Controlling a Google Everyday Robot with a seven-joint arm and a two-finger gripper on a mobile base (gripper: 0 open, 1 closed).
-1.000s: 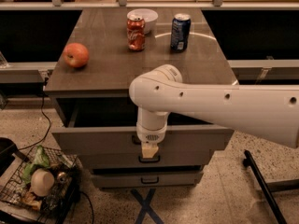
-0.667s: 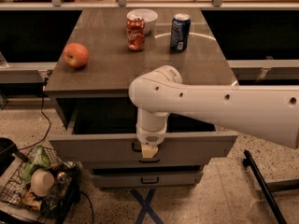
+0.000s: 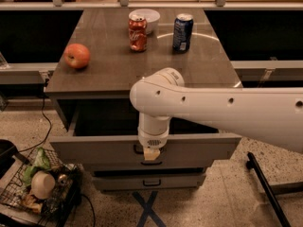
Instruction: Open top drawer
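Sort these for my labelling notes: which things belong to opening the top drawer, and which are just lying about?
Job: top drawer, partly open; gripper at its front's centre.
Lying about: apple, red can, blue can, white bowl, floor basket.

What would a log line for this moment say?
task: open top drawer | state: partway out, interior showing | gripper: at its front centre | on top: apple, red can, blue can, bowl

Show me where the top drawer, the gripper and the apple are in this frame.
top drawer [image 3: 94, 148], camera view, bare grey front panel, left of centre.
gripper [image 3: 151, 154], camera view, its pale tip, at the middle of the drawer front.
apple [image 3: 76, 56], camera view, middle of its red skin.
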